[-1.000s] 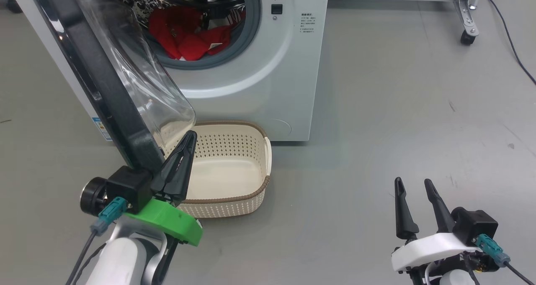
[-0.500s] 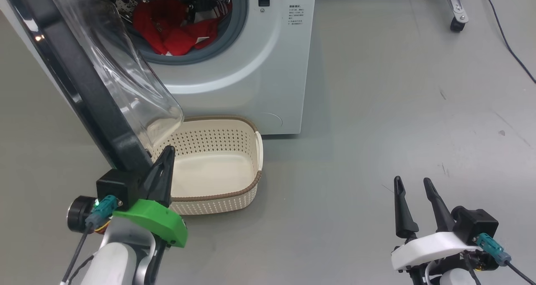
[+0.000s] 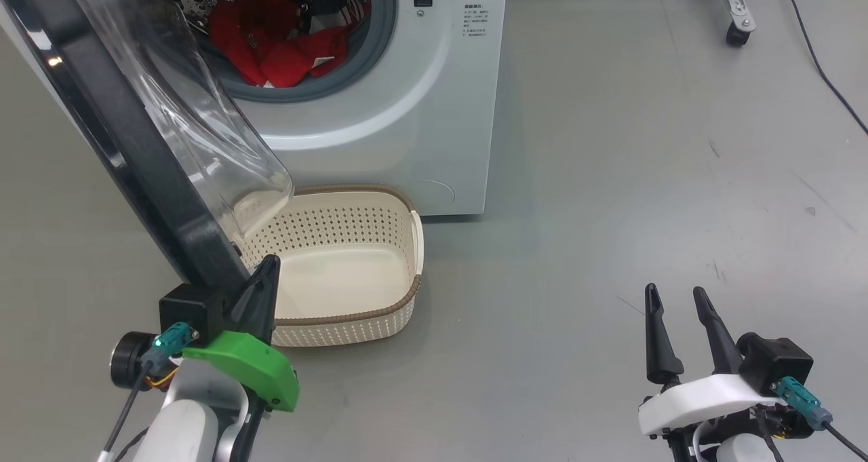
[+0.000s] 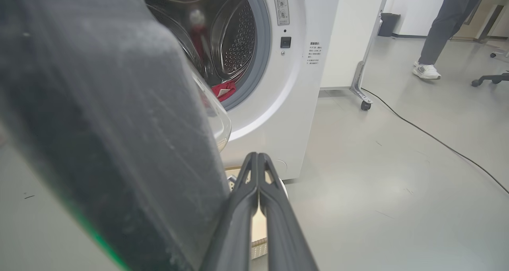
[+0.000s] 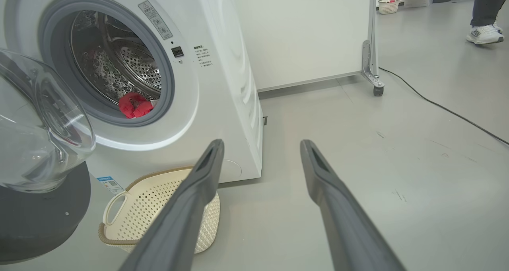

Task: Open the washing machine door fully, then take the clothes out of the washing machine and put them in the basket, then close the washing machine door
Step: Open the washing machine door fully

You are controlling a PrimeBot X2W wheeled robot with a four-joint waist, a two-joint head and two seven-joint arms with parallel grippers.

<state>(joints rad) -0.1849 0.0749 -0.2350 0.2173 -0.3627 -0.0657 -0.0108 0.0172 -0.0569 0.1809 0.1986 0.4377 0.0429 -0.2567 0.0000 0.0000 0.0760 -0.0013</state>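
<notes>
The washing machine door (image 3: 152,177) stands swung well out, so we judge opening nearly done; the clothes (image 3: 271,41) lie inside the washing machine (image 3: 434,109), and the basket (image 3: 352,316) sits empty on the floor (image 3: 610,177) at its front. Our left gripper (image 3: 270,266), pressed together, is beside the door's lower rim; our right gripper (image 3: 675,291) hangs spread, empty. The front's small print (image 3: 472,17) and blue label (image 5: 108,183) are unreadable.

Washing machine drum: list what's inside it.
Red clothes lie low in the drum, against the grey gasket. In the head view the open washing machine door hides its left side.
</notes>
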